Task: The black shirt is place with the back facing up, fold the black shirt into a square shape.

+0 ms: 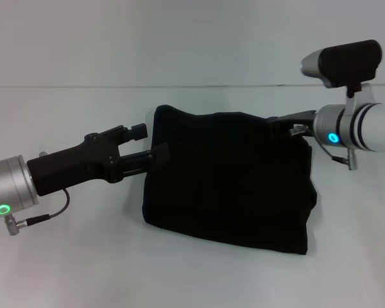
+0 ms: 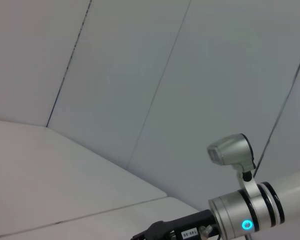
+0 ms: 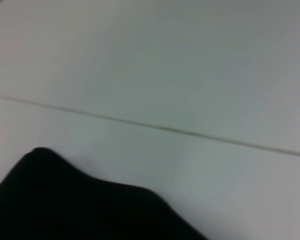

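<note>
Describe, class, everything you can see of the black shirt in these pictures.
The black shirt is plain, soft, dark cloth, already folded into a thick, roughly square bundle with rounded corners. It lies on the white table. The left gripper meets its left edge and the right gripper its upper right corner. No lettering shows.

A plain white tabletop [image 1: 70, 263] carries 1 thing: the black shirt [image 1: 228, 179], folded into a thick, roughly square bundle. The bundle lies a little right of the middle, its near edge resting on the surface. Behind it the tabletop meets a pale wall along a thin seam.
</note>
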Motion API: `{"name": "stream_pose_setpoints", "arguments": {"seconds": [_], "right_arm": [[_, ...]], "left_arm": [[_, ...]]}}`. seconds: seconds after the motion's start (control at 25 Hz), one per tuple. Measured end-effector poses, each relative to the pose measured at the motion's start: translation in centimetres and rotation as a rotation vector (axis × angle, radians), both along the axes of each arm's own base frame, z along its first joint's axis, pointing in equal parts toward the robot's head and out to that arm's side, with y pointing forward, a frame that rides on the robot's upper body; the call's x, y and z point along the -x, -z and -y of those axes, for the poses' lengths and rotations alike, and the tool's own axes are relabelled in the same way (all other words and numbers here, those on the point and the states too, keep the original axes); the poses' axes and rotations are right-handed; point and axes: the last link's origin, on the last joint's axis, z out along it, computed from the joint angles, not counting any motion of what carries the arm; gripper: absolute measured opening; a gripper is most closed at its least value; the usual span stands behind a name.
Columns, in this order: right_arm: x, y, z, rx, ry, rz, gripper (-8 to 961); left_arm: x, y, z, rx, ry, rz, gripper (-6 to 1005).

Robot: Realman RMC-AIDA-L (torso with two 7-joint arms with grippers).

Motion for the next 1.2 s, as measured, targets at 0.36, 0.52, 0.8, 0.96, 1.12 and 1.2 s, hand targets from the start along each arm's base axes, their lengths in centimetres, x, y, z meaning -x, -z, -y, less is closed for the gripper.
{"name": "stream_pose_setpoints", "arguments": {"seconds": [0.36,0.52,0.8,0.96,1.12,1.2], "right_arm": [[0.1,-3.1,1.1,0.009,-0.046,-0.187,59],[-0.8,-4.9,2.4,0.044,-0.032,-0.313,82],[-3.1,-7.8,5.7,0.205,0.059,-0.489,124],[-4.4,-9.8,7.2,0.286,0.149,-0.541,148],[-5.8,-10.8,8.6,0.358,0.245,-0.541,394],[-6.4,-10.9,9.3,0.390,0.288,-0.531,420]], "left_arm": [[0.0,0.0,-0.2,-0.006,-0.006,-0.003,860],[0.1,-0.1,-0.2,-0.010,-0.009,-0.006,859],[0.1,-0.3,-0.1,-0.014,-0.008,0.001,860],[0.1,-0.3,-0.1,-0.012,-0.004,0.004,859],[0.1,-0.3,0.0,-0.011,-0.004,0.005,859],[0.1,-0.3,0.0,-0.011,-0.004,0.005,859]]}}
